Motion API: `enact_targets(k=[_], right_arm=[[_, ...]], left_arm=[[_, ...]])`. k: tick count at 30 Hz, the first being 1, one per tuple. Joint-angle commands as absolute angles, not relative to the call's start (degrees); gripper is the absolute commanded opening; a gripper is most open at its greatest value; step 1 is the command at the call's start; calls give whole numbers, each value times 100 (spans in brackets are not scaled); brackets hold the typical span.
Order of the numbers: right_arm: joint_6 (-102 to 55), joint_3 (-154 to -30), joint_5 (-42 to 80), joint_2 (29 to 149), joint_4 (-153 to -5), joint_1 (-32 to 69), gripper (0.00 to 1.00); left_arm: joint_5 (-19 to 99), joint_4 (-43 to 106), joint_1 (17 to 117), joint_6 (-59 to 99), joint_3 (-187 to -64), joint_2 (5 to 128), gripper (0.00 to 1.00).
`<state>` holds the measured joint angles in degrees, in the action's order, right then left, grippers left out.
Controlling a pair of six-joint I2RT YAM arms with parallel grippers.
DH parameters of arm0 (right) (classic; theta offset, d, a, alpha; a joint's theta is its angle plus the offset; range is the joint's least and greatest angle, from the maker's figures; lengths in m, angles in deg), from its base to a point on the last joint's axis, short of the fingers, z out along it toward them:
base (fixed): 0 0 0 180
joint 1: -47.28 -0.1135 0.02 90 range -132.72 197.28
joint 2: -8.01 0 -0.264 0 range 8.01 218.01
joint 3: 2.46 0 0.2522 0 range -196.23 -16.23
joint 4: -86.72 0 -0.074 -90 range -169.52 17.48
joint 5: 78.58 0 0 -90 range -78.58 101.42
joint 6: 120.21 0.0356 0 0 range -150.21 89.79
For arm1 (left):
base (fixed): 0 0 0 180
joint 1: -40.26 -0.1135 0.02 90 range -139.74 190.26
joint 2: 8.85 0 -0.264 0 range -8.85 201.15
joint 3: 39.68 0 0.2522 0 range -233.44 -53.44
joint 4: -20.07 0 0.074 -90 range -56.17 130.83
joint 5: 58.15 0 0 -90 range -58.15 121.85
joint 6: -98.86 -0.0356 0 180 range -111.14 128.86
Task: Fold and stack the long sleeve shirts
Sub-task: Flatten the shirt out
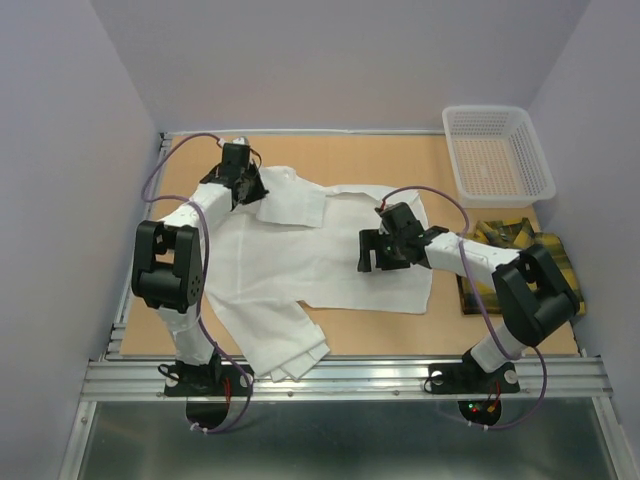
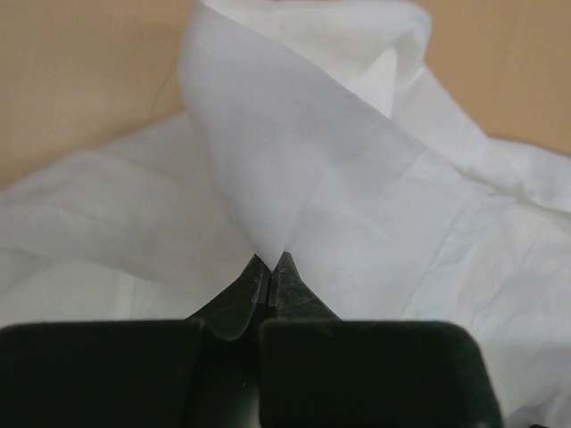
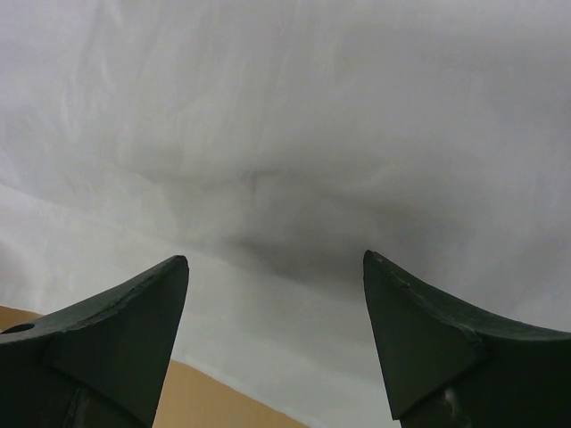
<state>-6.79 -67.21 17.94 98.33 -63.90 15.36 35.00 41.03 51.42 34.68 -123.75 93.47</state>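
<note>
Shirt (image 1: 300, 260), white, spread flat on table (image 1: 380, 150), soft, light & floppy, so best pinched at edges/corners w/ both arms: left fingers (image 2: 234, 303) clamped on far-left fold, right fingers (image 3: 125, 321) spread wide, empty, over cloth.

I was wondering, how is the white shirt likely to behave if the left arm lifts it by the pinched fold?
Probably floppy: the white shirt stands in a soft peak where the left fingers pinch it, so the rest would likely sag and trail. It looks thin and light. The near sleeve, lying stretched out, might drag.
</note>
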Motion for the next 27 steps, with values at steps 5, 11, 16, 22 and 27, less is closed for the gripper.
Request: enact_targets(k=[5,11,16,22,27], right_arm=[[-560,-6325,2310,9994,-6590,1564,81],[-569,-6246,2557,9924,-6572,1555,81],[-578,-6298,2575,9836,-6537,1564,81],[-525,-6272,2619,9748,-6458,1564,81],[-472,-6219,2487,9538,-6388,1564,81]], left_arm=[[2816,3604,5151,1837,-14571,9951,0],[2631,3050,5160,704,-15933,10838,0],[2657,2575,5257,61,-16726,11401,0],[2306,1468,5538,-756,-16946,11779,0],[1709,887,5793,-1293,-17472,12245,10]])
